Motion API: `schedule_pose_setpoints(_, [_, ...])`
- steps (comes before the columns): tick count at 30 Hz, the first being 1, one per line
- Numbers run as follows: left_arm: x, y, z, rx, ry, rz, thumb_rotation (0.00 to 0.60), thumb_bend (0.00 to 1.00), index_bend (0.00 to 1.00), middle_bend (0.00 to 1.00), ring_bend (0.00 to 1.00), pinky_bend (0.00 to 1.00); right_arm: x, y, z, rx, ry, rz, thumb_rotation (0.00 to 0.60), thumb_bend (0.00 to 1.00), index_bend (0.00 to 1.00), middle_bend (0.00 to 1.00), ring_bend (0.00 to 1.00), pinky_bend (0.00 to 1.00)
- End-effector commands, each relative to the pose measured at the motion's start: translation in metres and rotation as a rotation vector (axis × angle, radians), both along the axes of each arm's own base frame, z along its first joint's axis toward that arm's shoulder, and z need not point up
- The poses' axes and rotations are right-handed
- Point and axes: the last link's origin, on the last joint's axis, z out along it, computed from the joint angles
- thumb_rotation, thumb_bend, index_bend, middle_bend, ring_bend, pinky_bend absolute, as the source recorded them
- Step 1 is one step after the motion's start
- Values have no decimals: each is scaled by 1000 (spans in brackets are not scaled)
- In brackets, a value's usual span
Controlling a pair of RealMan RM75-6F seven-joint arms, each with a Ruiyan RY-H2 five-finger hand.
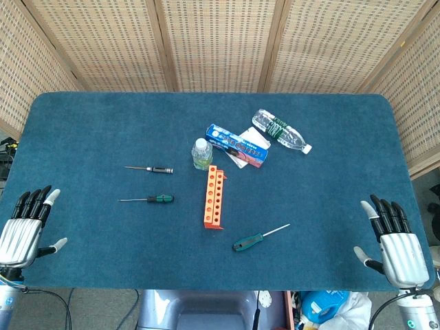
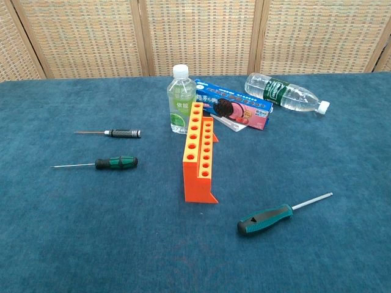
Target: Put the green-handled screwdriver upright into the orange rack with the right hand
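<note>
An orange rack with rows of holes stands mid-table. A green-handled screwdriver lies flat just right of and nearer than the rack, its shaft pointing to the far right. A smaller green-and-black-handled screwdriver lies left of the rack. My right hand hovers open above the table's near right corner, well apart from the screwdriver. My left hand hovers open above the near left corner. The chest view shows neither hand.
A black-handled screwdriver lies at the far left. Behind the rack stand a small bottle, a blue box and a lying water bottle. Blue cloth covers the table; wicker screens stand behind it.
</note>
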Motion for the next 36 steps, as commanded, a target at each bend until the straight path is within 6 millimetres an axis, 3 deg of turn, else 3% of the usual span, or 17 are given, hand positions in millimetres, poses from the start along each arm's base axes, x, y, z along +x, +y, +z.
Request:
schedule_pose_setpoints(1, [0,0,0,2,-1,2,600,0,0,0,0,0,0,0,-2,7,4,-1,600,180,11,0,0,0])
schedule_pose_setpoints(36, [2,-2,0,-7,5,4,600,0,0,0,0,0,5,3,-2,34,-29,15,600,186,11,0,0,0])
